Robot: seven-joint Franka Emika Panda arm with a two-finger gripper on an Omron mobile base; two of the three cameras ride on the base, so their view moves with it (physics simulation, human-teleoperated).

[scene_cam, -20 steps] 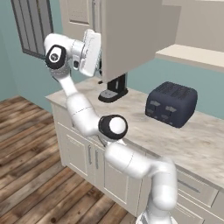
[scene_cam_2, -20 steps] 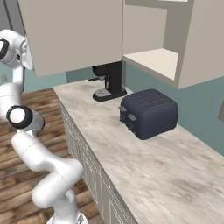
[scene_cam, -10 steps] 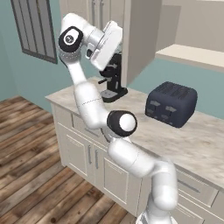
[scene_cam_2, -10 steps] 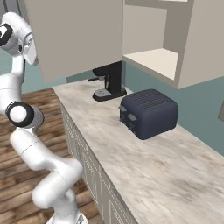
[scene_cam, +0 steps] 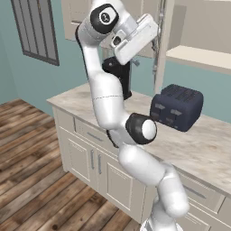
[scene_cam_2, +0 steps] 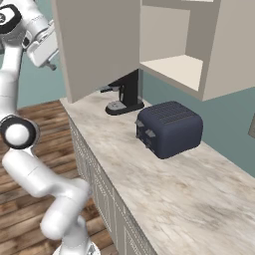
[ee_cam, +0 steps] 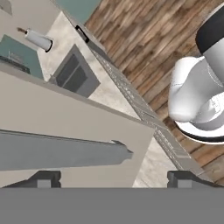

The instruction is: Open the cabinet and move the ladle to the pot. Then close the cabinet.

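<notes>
the cabinet (scene_cam_2: 169, 45) is up on the wall, and its door (scene_cam_2: 97, 45) is swung out wide, so the plain shelf (scene_cam_2: 172, 69) inside can be seen. the gripper (ee_cam: 113, 179) is up high, just beside the outer face of the door, close to the long silver handle (scene_cam: 159, 31). in the hand view the bar handle (ee_cam: 65, 151) runs across right above the two fingertips (ee_cam: 43, 179), which stand far apart with the bar between them. the hand looks wide open and nothing is pinched in it; i cannot tell if a finger touches the bar. the shelf looks bare from here, and i cannot see the ladle on it, so i cannot say where the ladle is. i cannot spot the pot either. on the counter (scene_cam_2: 164, 194) below sit a dark toaster (scene_cam_2: 169, 128) and a black coffee machine (scene_cam_2: 124, 94). i think the step in hand is closing the door. to do it well, the hand should keep pushing the outer face of the door, so the door swings shut. then it should go on pushing the door until the cabinet is closed. the arm (scene_cam: 108, 90) is bent high and tight, so slow, small moves would be safest.
</notes>
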